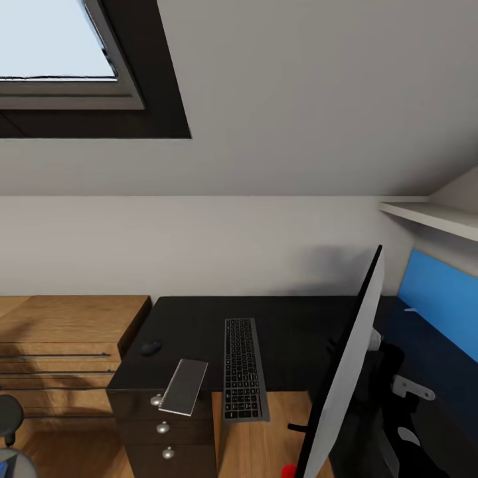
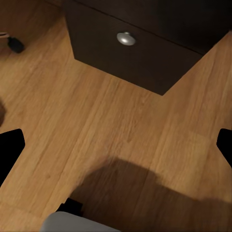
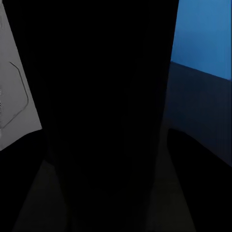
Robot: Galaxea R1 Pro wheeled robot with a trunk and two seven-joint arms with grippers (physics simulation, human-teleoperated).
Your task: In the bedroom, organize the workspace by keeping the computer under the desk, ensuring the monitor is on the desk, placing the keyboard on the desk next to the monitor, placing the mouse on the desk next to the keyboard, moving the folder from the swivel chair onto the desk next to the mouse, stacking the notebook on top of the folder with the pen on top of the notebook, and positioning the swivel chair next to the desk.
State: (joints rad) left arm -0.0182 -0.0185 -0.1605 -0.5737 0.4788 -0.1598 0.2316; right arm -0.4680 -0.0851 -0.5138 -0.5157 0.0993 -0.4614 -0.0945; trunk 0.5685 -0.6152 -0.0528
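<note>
Glossy black, the desk [image 1: 292, 325] ran along the pale wall in the head view, with its drawer unit [image 1: 166, 431] at about seven o'clock carrying round silver knobs. The keyboard [image 1: 243, 368] lay lengthwise on the desktop near the middle, its near end reaching past the front edge. At nine o'clock from it a flat grey rectangular item [image 1: 184, 386] rested tilted over the desk's front edge, and further toward ten o'clock the mouse [image 1: 151, 347] sat alone near the desk's corner. The monitor [image 1: 348, 372] stood edge-on at about four o'clock, tilted, with a small red light at its lower corner. A blue wall panel [image 1: 441, 299] showed at three o'clock, a light wooden dresser [image 1: 63, 345] at nine, and a window [image 1: 60, 46] at eleven.

In the left wrist view the left gripper [image 2: 116, 150] had its dark fingertips [image 2: 10, 147] spread wide apart at the picture's edges, nothing between them, over wooden floor [image 2: 96, 111] and a drawer knob [image 2: 126, 38].

The right wrist view was mostly dark; whether the right gripper was parted or closed could not be told.
</note>
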